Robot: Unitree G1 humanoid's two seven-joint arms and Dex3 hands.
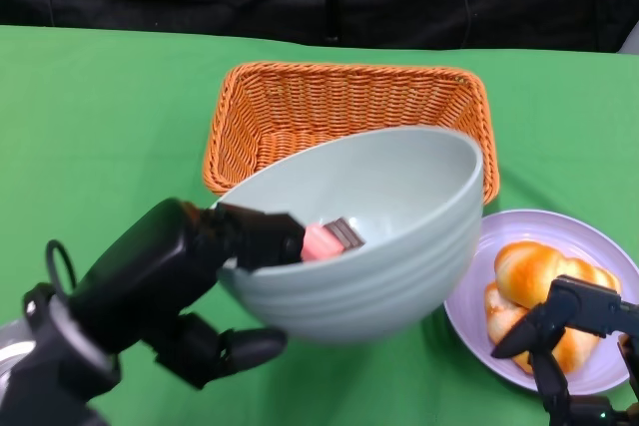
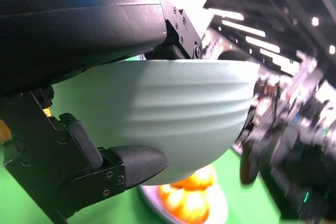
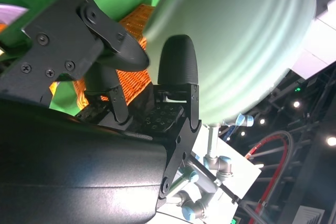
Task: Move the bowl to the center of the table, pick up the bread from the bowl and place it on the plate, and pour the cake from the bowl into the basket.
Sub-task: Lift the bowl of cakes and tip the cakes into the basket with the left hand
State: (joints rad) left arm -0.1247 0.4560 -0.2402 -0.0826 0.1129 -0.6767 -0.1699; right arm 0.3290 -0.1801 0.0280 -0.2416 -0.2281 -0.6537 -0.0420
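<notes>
While our left hand point(image 1: 200, 276) clamps the tilted bowl point(image 1: 379, 246) (cake point(image 1: 331, 238) beside its upper fingers) before the basket point(image 1: 344, 107), our right hand point(image 1: 574, 331) hovers, fingers apart, over plated bread point(image 1: 534, 266)

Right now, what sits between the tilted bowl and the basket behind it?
Nothing lies between them. In the head view the bowl, gripped at its rim by the left hand, overlaps the basket's front edge, with the cake still inside the bowl.

- The bowl point(image 1: 379, 236) hides the basket's point(image 1: 339, 107) near wall and the plate's point(image 1: 569, 236) edge beside the right hand point(image 1: 574, 331).
- Right hand: cut off by the head view's corner (blurred in the left wrist view).
</notes>
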